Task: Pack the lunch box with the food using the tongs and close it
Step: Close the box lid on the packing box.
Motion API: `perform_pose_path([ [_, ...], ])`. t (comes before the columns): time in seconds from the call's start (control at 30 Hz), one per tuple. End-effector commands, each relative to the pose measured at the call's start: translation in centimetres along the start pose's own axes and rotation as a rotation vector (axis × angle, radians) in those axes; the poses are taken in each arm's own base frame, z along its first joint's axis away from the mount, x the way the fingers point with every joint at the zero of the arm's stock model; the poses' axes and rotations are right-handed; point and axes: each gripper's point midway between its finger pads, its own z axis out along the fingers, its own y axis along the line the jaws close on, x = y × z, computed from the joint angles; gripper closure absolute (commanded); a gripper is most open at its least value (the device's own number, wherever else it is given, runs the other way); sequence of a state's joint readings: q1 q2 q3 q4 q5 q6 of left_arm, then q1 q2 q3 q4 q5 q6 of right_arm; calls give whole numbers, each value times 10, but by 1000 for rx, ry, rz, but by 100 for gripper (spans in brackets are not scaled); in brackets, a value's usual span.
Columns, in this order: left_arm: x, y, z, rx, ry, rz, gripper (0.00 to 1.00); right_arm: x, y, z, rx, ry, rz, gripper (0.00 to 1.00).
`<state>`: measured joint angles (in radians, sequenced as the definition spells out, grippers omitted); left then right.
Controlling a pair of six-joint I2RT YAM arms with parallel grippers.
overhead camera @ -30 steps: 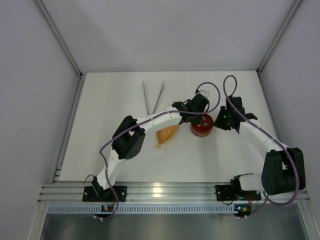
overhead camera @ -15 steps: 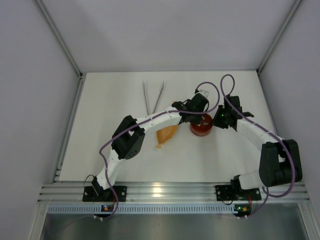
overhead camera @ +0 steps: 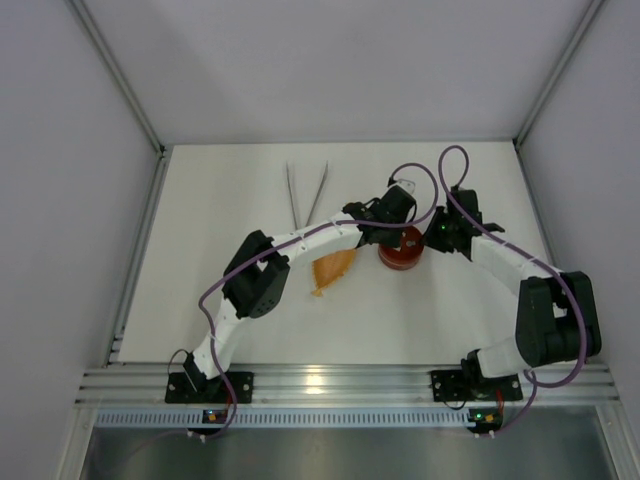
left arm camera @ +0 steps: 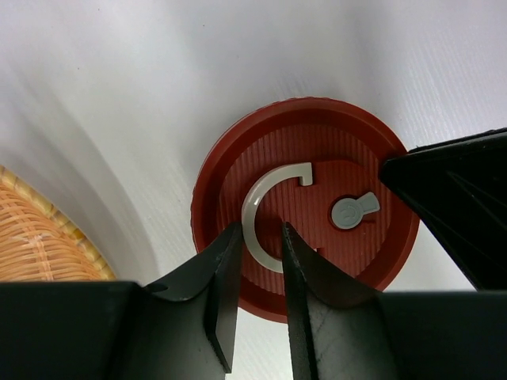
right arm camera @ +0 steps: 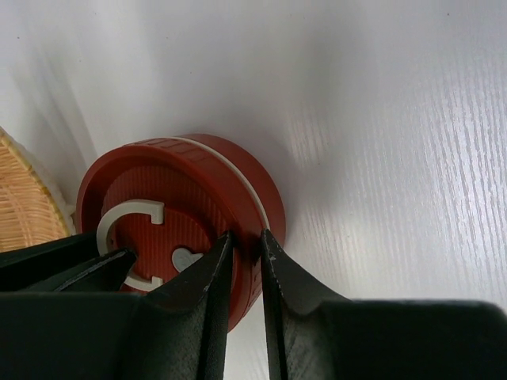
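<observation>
At the lid's rim: one bump could undo the closing

Right of the table's (overhead camera: 220, 260) middle stands the lunch box (overhead camera: 402, 250), with its red lid (left arm camera: 305, 202) on and the contents hidden. My left gripper (left arm camera: 260, 231) hangs over the lid, jaws slightly parted astride the end of the white handle (left arm camera: 249, 212), holding nothing I can see. My right gripper (right arm camera: 246, 235) is closed, tips at the rim at three o'clock. I judge two risks. Lifting askew could hook the handle and pull the lid off. A sideways nudge from my right could slide the box toward the orange tray (overhead camera: 333, 270) at nine o'clock. Well apart at ten o'clock lie the tongs (overhead camera: 306, 195)
</observation>
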<state>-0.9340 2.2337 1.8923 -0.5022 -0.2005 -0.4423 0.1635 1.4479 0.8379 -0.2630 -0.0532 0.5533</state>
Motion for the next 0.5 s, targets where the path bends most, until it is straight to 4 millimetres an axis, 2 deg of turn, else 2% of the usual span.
perform_pose_path([
  [0.0,56,12,1,-33,179,52,68,44,-27,16,92,120,-18,82],
  [0.47,58,14,1,-41,189,52,64,53,-34,20,103,139,-23,83],
])
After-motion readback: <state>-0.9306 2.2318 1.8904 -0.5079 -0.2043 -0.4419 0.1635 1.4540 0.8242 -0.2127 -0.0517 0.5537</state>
